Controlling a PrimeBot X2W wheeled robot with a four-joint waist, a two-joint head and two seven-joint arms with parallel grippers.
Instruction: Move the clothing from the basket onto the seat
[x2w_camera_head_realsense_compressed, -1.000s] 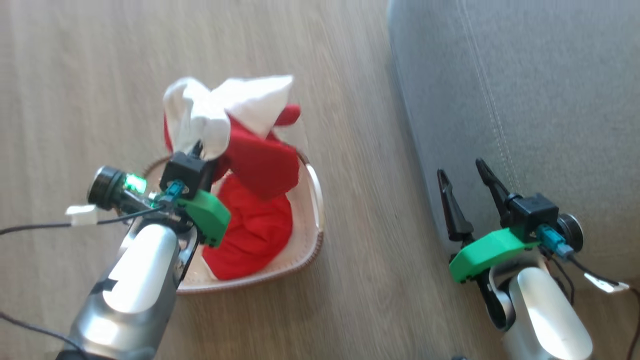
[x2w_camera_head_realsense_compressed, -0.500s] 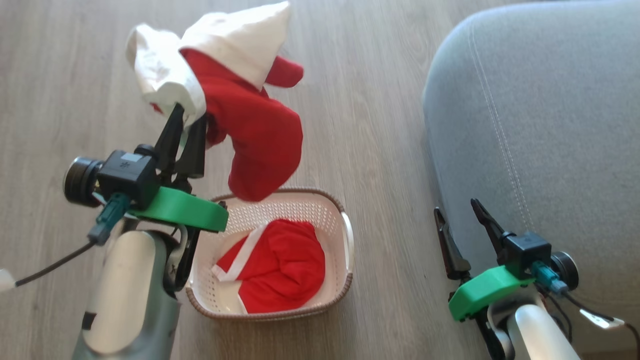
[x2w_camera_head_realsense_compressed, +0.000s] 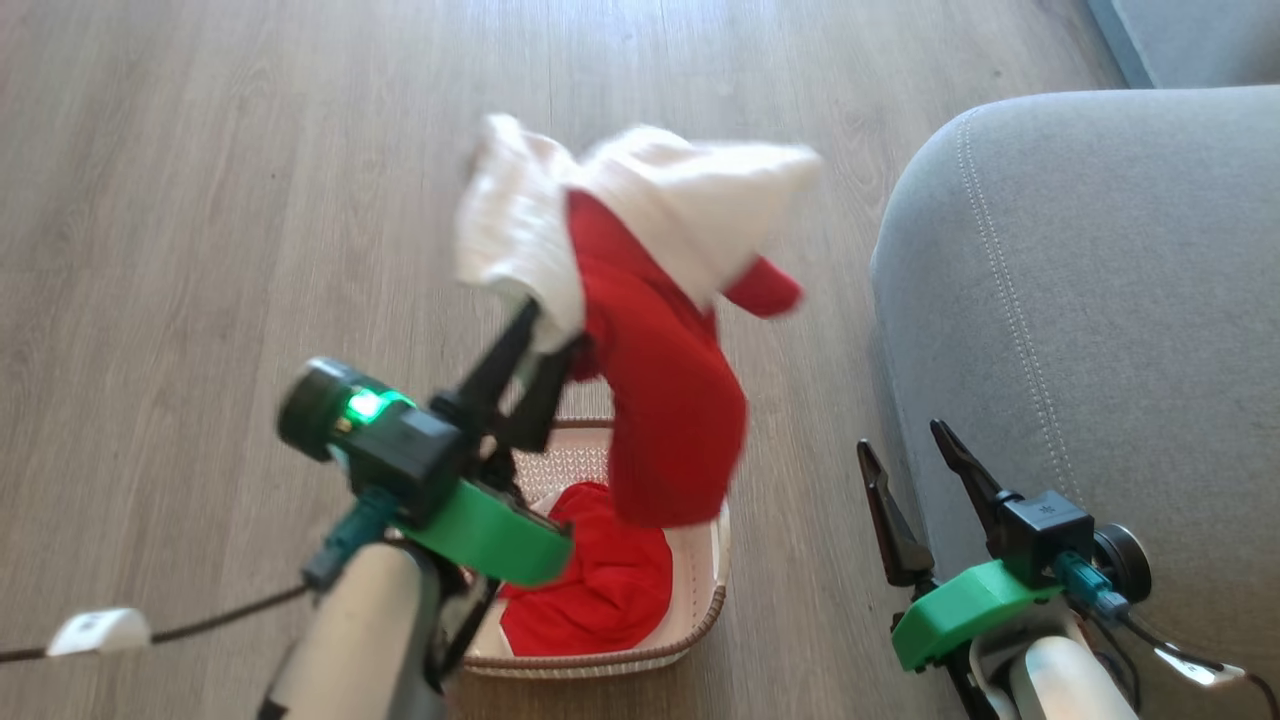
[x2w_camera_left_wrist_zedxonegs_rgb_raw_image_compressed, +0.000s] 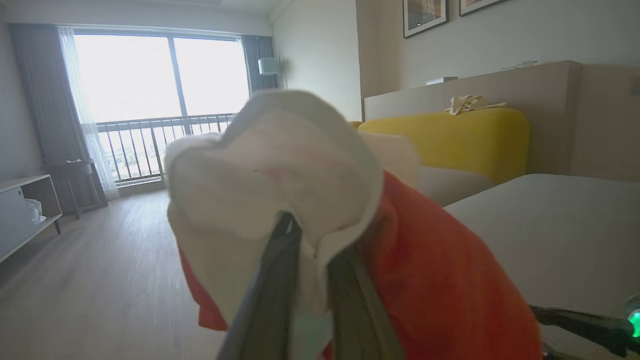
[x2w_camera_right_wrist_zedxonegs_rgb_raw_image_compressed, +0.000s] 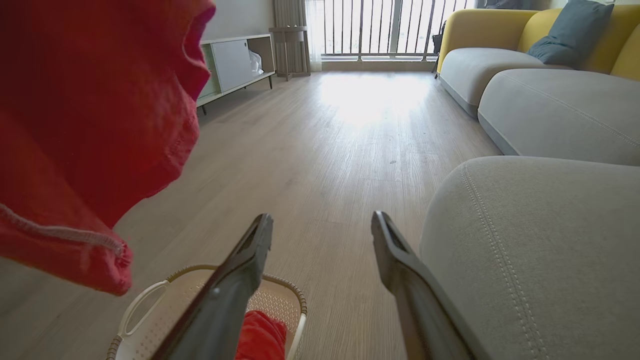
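Note:
My left gripper (x2w_camera_head_realsense_compressed: 545, 325) is shut on the red-and-white clothing (x2w_camera_head_realsense_compressed: 660, 390), which hangs in the air over the basket (x2w_camera_head_realsense_compressed: 715, 560). Up close in the left wrist view, the white fabric (x2w_camera_left_wrist_zedxonegs_rgb_raw_image_compressed: 280, 165) is pinched between the fingers (x2w_camera_left_wrist_zedxonegs_rgb_raw_image_compressed: 272, 295) of the left gripper (x2w_camera_left_wrist_zedxonegs_rgb_raw_image_compressed: 312, 240) and lies beyond them. A second, mostly red garment (x2w_camera_head_realsense_compressed: 600, 590) lies inside the cream basket on the floor. My right gripper (x2w_camera_head_realsense_compressed: 903, 445) is open and empty, just left of the grey seat (x2w_camera_head_realsense_compressed: 1100, 300). In the right wrist view the right gripper (x2w_camera_right_wrist_zedxonegs_rgb_raw_image_compressed: 322, 220) points along the floor, with the hanging garment (x2w_camera_right_wrist_zedxonegs_rgb_raw_image_compressed: 90, 125) at left and the seat (x2w_camera_right_wrist_zedxonegs_rgb_raw_image_compressed: 540, 250) at right.
Wood floor (x2w_camera_head_realsense_compressed: 250, 200) surrounds the basket. Farther grey and yellow sofa sections (x2w_camera_right_wrist_zedxonegs_rgb_raw_image_compressed: 525, 65) continue beyond the seat. A low white cabinet (x2w_camera_right_wrist_zedxonegs_rgb_raw_image_compressed: 232, 62) stands by the wall, with a balcony window behind. A black cable (x2w_camera_head_realsense_compressed: 200, 625) trails from my left wrist.
The head camera has tilted and the view shifted. My left gripper has lifted the red-and-white garment clear of the basket and carried it right, nearer the seat. The right gripper stays open.

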